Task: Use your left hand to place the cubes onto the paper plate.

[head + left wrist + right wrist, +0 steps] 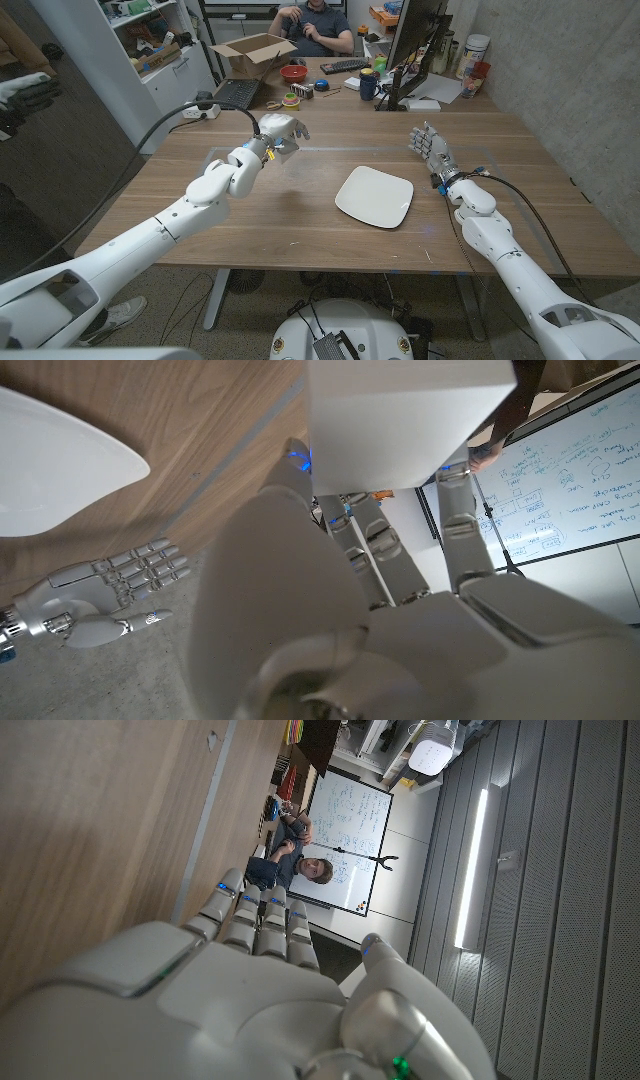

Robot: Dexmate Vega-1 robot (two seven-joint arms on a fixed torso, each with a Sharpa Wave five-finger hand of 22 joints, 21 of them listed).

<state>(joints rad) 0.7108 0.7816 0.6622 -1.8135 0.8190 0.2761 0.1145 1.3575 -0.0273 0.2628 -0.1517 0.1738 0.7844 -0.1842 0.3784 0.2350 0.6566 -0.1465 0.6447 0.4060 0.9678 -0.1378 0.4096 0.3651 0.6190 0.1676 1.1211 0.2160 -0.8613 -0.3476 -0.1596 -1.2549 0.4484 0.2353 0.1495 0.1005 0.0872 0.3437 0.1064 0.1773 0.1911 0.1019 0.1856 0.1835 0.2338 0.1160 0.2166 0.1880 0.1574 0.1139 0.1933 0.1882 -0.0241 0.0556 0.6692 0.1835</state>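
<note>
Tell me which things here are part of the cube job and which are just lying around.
Job: white cube held in the left hand; empty paper plate.
Lying about: cardboard box, red bowl, keyboard, tape rolls, waiting right hand.

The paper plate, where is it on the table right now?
In the head view, the paper plate lies right of the table's middle, between the raised left robot hand and the right robot hand.
</note>
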